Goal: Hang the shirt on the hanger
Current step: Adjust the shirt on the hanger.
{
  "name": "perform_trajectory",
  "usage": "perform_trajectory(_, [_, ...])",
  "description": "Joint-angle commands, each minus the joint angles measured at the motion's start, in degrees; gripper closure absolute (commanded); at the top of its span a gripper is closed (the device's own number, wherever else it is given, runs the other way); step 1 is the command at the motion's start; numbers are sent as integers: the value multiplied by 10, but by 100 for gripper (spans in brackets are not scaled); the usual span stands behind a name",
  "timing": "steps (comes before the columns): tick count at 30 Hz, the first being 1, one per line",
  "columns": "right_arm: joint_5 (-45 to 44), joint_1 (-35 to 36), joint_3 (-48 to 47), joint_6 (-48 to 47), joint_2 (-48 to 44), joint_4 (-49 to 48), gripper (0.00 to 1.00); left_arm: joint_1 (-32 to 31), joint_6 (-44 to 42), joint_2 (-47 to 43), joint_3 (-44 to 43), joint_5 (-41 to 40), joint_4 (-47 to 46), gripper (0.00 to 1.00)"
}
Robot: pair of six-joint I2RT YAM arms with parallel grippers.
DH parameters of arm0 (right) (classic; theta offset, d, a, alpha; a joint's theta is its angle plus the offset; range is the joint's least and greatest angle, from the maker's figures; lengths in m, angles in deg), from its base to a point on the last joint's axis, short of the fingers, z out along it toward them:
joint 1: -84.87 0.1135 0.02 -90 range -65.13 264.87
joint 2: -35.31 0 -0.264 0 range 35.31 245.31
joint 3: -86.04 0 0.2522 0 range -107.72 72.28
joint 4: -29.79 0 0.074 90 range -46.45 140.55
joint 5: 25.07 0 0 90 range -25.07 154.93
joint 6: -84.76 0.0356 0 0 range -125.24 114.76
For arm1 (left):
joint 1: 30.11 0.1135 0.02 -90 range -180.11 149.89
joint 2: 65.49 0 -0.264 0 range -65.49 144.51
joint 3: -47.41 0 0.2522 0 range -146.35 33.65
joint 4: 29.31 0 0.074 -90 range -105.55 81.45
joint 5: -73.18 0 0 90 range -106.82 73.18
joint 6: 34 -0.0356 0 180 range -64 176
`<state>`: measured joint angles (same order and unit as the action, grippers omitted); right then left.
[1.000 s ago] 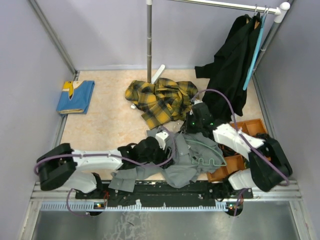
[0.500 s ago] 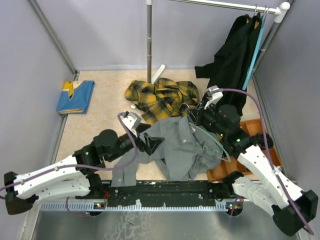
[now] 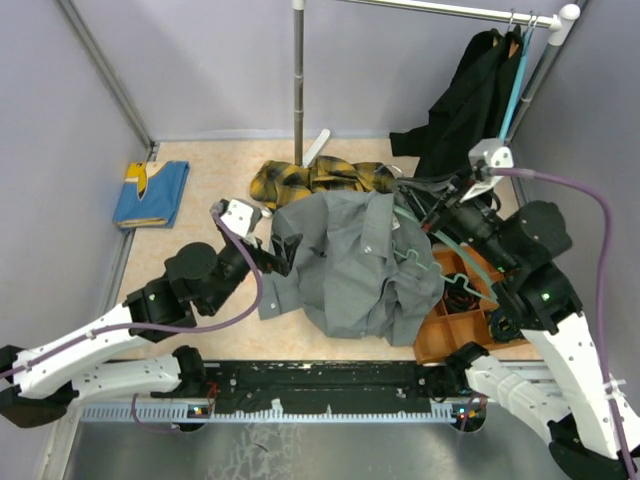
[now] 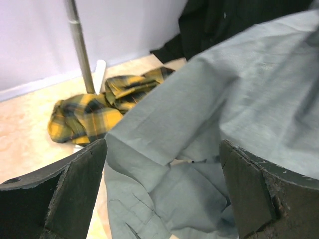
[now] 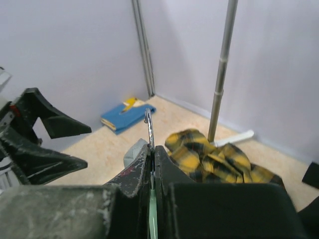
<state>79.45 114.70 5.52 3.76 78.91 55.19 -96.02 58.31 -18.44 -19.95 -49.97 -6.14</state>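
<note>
Two arms raised over the table (image 3: pixel 200 250). Left gripper (image 3: pixel 278 255) (image 4: pixel 162 149) at the left edge of the grey shirt (image 3: pixel 350 265) (image 4: pixel 239 99), fingers (image 4: pixel 75 189) spread wide, loose cloth lying beyond them, nothing pinched. Right gripper (image 3: pixel 420 205) (image 5: pixel 152 149) closed tight on the neck of the hanger (image 3: pixel 410 262) (image 5: pixel 151 214), with the thin metal hook (image 5: pixel 148 124) poking up just past the fingertips. Hanger held up at the right side of the shirt, half buried in the folds, the other half sticking out with its long teal arm and wavy bar in plain view. Shirt bunched and draped, its lower right edge over an orange tray (image 3: pixel 465 310). Behind it, a yellow plaid shirt (image 3: pixel 310 178) (image 4: pixel 84 114) (image 5: pixel 209 149) at the foot of a metal pole (image 3: pixel 298 80) (image 4: pixel 79 45) (image 5: pixel 222 69). Far left, a folded blue cloth (image 3: pixel 150 193) (image 5: pixel 127 115).
</note>
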Motion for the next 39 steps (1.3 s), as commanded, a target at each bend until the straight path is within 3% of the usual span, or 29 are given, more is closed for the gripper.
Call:
perform_trajectory(1, [14,-4,-73,0,-12,0,100,-1,6,4,-45,-70,-16,1])
perform_trajectory(9, [-5,-4,-102,32,-8,8,100,-2,51,49,-42,117,-184,1])
perform_trajectory(20, [15,-4,-101,46,-13,9,100,-2,30,164,-62,87,-245,5])
perform_trajectory(26, [23,-4,-97,50,-17,11,100,-1,7,184,-70,62,-272,27])
perform_trajectory(29, [22,-4,-94,51,-22,14,100,1,-5,185,-74,63,-279,54])
perform_trajectory(35, [5,-4,-90,48,-35,30,100,19,-19,173,-86,42,-241,92])
perform_trajectory(37, [-11,-4,-95,39,-39,49,100,28,-23,162,-89,29,-218,100])
perform_trajectory(39, [-18,-4,-97,29,-44,68,100,41,-24,152,-92,16,-190,100])
